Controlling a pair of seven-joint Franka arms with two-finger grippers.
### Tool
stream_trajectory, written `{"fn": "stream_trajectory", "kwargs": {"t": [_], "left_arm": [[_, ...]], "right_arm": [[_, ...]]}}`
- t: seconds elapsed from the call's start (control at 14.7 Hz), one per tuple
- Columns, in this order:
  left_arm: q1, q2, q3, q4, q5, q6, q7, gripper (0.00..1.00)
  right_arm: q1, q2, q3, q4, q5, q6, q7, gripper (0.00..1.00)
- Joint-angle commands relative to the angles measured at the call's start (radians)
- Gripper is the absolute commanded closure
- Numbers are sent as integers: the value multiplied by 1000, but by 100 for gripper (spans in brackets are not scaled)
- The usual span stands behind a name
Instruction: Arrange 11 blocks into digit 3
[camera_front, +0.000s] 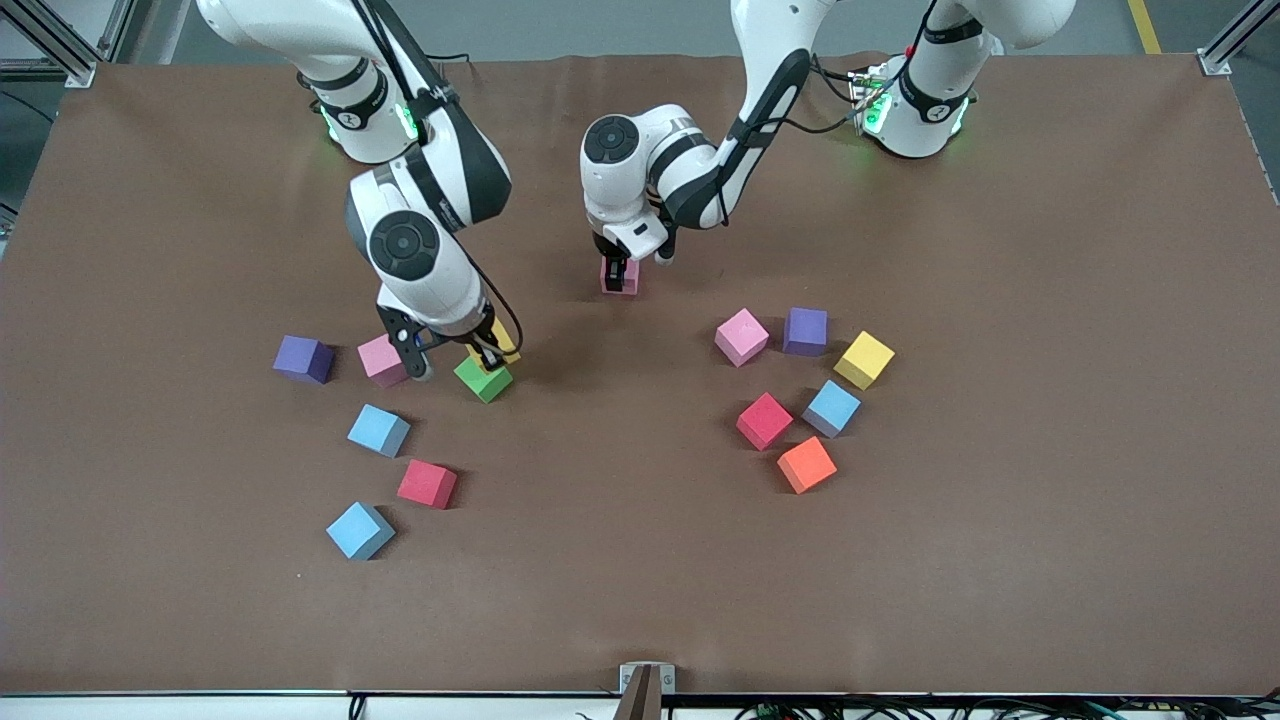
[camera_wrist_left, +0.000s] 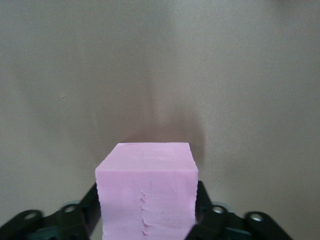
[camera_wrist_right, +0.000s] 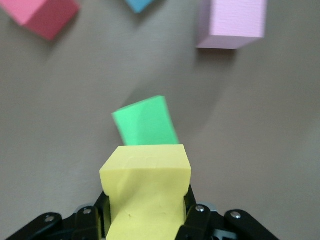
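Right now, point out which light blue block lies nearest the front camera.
The light blue block at the right arm's end, lowest in the front view, just below the red block. The other two light blue blocks lie farther up the table.

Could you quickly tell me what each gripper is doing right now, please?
Left gripper: around a pink block; grip cannot be told.
Right gripper: shut on a yellow block.

Blocks (camera_front: 765, 420): matte foam, dented; table (camera_front: 640, 560): matte brown cloth.
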Motion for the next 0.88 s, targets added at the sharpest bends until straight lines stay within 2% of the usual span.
{"fn": "stream_trajectory", "kwargs": {"t": [0.0, 0.27, 0.61, 0.82], "left_arm": [[-4, -30, 13, 17, -11, -76, 38, 0], [52, -108, 13, 15, -17, -141, 162, 0], [192, -139, 15, 17, -8, -142, 326, 0], [239, -137, 16, 6, 12, -145, 511, 0]], "right_arm": [[-9, -92, 5, -112, -9, 14, 105, 100], [-9, -100, 7, -115, -6, 22, 292, 100], [57, -100, 11, -161, 3, 67, 514, 100], [94, -97, 11, -236, 3, 184, 603, 100]]}}
